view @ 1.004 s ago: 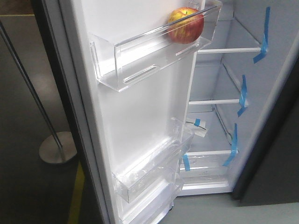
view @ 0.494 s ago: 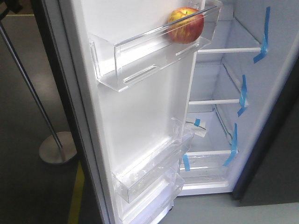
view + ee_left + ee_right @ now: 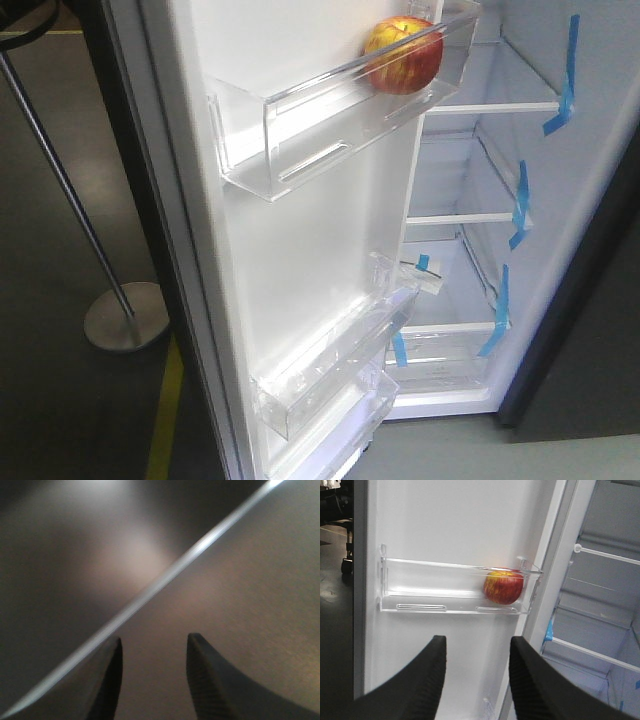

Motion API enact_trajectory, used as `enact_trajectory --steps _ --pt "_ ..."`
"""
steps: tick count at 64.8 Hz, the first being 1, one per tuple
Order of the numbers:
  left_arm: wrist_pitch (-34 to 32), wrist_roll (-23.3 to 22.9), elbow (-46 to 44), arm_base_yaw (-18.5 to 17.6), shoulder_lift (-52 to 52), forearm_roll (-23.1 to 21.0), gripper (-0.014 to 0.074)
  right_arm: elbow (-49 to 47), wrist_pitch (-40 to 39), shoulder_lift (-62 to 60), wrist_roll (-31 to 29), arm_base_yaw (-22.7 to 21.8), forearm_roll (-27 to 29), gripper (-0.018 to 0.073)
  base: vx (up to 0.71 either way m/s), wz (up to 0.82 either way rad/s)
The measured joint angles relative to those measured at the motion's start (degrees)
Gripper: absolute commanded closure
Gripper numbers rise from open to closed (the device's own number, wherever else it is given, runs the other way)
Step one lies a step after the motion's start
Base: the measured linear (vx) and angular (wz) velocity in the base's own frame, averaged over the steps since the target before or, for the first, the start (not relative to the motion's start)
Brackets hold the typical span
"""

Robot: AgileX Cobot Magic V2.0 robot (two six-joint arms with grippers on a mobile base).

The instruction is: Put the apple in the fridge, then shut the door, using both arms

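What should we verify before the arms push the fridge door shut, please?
1. Apple seated in the upper door bin: ok, at the hinge end.
2. Right gripper free of the apple: ok, open and empty.
3. Left gripper open near the chrome handle: ok, not yet gripping.
4. Door closed: not ok, wide open.
5. Door's path into the fridge clear: cannot tell, arms out of the front view.

Setting: test hall or lab, not a home. Evidence: bare grey floor [image 3: 60,420] with yellow line [image 3: 165,420]; chrome stanchion post [image 3: 75,200] on round base; blue tape strips [image 3: 518,205] marking the near-empty fridge [image 3: 480,150] shelves.
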Motion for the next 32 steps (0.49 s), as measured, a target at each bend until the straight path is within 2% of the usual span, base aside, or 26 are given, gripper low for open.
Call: enact_trajectory --steps 11,20,32 --pt "-5.7 -0.2 0.0 -2.4 0.0 1.7 0.0290 0.0 -0.2 0.0 0.0 0.0 0.0 0.0228 0.00 0.00" --pt "-9.1 -0.2 -0.1 -5.9 0.1 3.2 0.0290 0.0 -0.2 0.0 0.0 0.0 0.0 0.0228 0.00 0.00" --pt "-12.3 -0.2 -0.2 -13.8 0.4 4.9 0.0290 0.0 -0.6 0.0 0.0 0.0 0.1 0.0228 0.00 0.00"
